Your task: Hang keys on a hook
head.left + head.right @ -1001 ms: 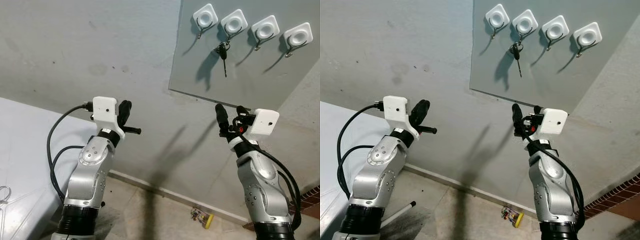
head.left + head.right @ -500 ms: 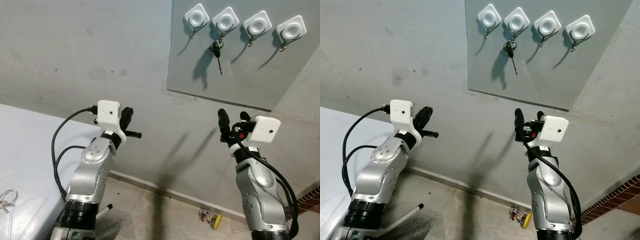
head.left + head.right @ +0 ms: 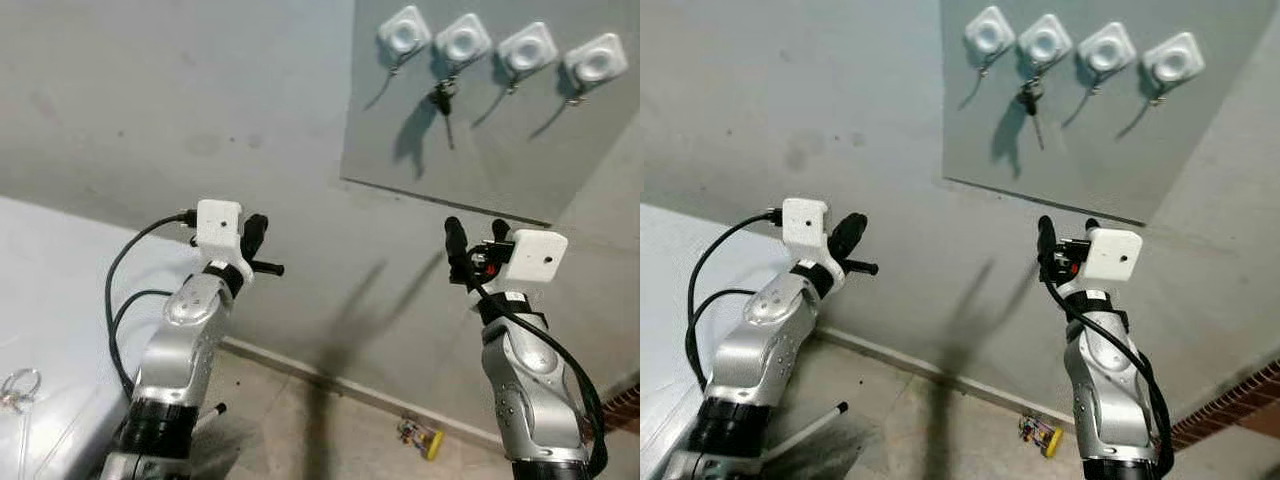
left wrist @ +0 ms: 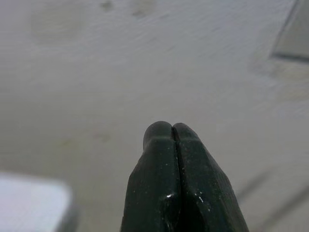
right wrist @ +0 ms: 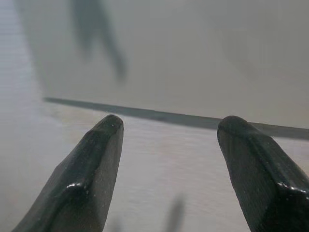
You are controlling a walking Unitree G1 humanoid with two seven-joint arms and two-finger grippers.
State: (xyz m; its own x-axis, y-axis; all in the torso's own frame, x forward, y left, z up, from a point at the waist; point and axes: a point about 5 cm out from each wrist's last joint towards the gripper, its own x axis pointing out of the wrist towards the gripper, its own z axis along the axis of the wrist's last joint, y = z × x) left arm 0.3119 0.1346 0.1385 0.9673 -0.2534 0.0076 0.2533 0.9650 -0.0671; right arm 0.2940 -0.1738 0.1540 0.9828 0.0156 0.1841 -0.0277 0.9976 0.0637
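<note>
A dark key [image 3: 443, 100] hangs from the second of several white hooks [image 3: 462, 41] on a grey wall panel [image 3: 430, 150]. My right gripper [image 3: 476, 230] is raised below the panel's lower edge, well under the key. It stands open with nothing between its fingers [image 5: 99, 159], and the panel edge lies ahead of it. My left gripper [image 3: 254, 224] is raised further left before the bare wall. Its fingers [image 4: 172, 145] are pressed together and hold nothing.
A white table [image 3: 50, 300] stands at the lower left, with a metal key ring [image 3: 18, 385] lying on it. A small yellow object [image 3: 424, 437] lies on the floor by the wall's base. Brick edging [image 3: 1230, 400] shows at the lower right.
The whole view has shifted a little and is slightly blurred, so the camera moved. Both arms keep about the same raised pose. The key stays on its hook.
</note>
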